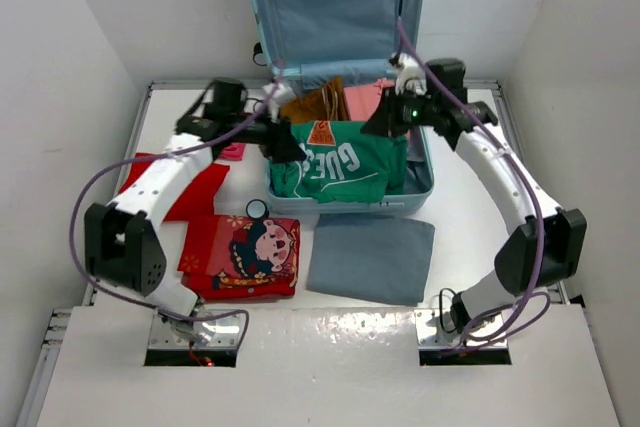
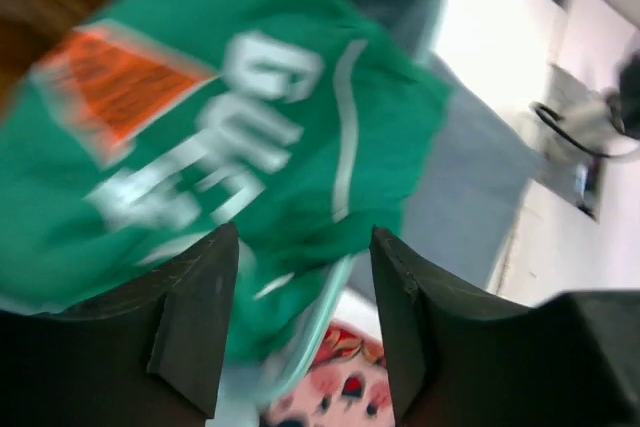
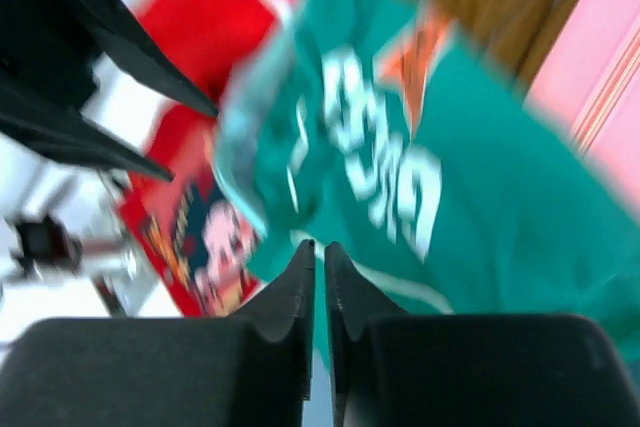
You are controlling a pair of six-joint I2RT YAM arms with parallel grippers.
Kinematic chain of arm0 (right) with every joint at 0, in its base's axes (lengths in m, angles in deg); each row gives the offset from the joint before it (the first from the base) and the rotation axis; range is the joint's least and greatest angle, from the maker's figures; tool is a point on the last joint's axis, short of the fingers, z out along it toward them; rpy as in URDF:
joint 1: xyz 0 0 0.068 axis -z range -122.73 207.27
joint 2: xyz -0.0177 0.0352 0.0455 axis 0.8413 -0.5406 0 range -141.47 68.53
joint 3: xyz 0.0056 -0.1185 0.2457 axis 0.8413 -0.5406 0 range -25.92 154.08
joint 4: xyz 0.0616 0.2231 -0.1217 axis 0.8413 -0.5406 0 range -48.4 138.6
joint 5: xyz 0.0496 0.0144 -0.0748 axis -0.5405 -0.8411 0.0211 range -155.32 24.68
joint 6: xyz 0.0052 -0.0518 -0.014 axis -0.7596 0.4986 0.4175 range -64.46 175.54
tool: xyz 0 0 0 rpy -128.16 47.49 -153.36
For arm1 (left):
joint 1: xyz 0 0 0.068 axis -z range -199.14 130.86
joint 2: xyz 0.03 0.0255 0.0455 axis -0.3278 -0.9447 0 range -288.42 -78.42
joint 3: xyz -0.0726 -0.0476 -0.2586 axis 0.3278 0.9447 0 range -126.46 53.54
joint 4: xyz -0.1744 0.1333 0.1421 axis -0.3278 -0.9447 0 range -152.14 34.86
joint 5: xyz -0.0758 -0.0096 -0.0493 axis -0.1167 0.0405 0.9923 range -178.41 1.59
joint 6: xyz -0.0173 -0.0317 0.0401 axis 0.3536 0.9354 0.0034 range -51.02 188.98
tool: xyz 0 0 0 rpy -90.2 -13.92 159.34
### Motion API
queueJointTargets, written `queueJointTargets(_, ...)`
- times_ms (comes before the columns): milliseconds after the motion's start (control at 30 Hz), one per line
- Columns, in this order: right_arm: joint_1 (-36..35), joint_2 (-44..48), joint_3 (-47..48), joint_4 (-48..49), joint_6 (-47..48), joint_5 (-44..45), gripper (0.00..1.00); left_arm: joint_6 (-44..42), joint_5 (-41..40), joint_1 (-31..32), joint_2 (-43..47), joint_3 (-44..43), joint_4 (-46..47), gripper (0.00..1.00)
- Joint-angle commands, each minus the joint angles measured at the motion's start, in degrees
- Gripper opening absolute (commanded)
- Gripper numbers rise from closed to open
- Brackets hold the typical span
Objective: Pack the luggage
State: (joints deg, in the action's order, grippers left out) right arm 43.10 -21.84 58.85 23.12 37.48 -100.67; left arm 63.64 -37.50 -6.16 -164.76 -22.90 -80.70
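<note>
Both grippers are up at the luggage [image 1: 330, 37], which lies open mid-table: my left gripper [image 2: 303, 247] has its fingers spread with nothing between them, hovering by the case's left rim over the green shirt [image 1: 340, 162], and the right gripper [image 3: 320, 247] is pinched closed on nothing I can see. The shirt's edge looks draped over the rim, so I reckon it'd jam the lid. A grey cloth [image 1: 370, 257] and a red cartoon garment [image 1: 245, 252] wait in front.
</note>
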Motion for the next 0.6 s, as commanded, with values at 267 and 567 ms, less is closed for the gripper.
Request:
queueJointTargets(267, 8.71, 7.13, -14.20, -11.61, 8.83, 2.31, 0.05, 6.30, 0.32, 19.98, -17.70, -10.03, 9.73, 0.45)
queueJointTargets(567, 13.91, 10.65, -12.88, -15.04, 9.71, 3.80, 0.06, 10.71, -18.56, 23.41, -32.11, -15.40, 11.67, 0.39)
